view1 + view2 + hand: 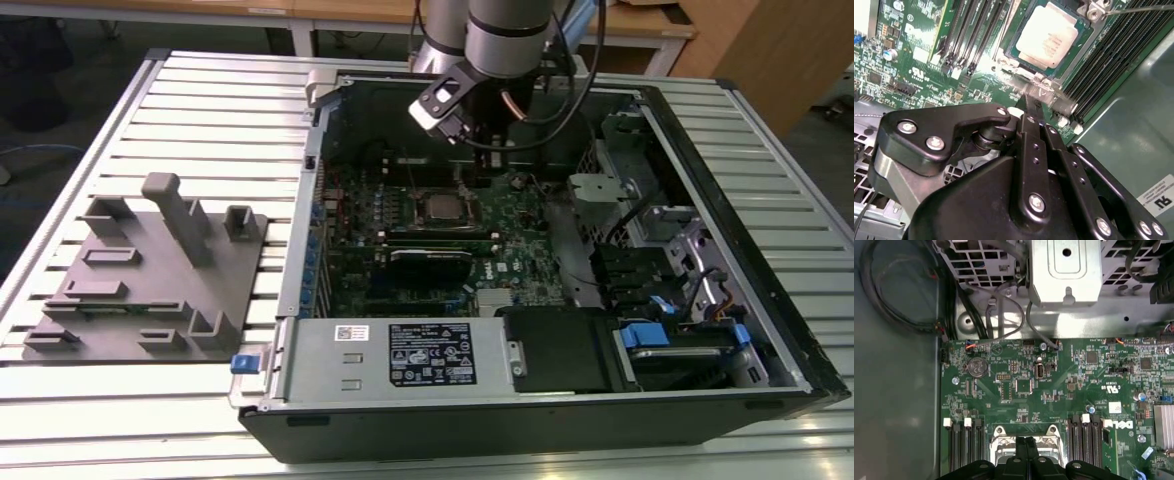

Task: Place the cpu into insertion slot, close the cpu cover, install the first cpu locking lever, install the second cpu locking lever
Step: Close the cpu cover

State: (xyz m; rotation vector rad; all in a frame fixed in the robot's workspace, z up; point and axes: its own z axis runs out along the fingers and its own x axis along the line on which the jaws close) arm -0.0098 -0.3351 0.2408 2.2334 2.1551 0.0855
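Observation:
The cpu (1046,36) lies flat in the insertion slot (441,208) on the green motherboard, its silvery top showing. The cpu cover (1026,80) seems to stand raised at the socket's edge, its silvery front edge just beyond my fingertips. A thin wire lever (1141,7) runs out from one corner of the socket. My gripper (1029,104) hangs low over the socket's edge with its black fingers (1022,452) pressed together and nothing between them. In the exterior view the gripper (483,160) sits inside the open case, just behind the socket.
The open computer case (747,390) lies on a slatted table. Black memory slots (964,445) flank the socket. A metal drive cage (1066,270) and loose cables (979,315) are close by. A grey fixture plate (147,270) with upright blocks lies at the exterior view's left.

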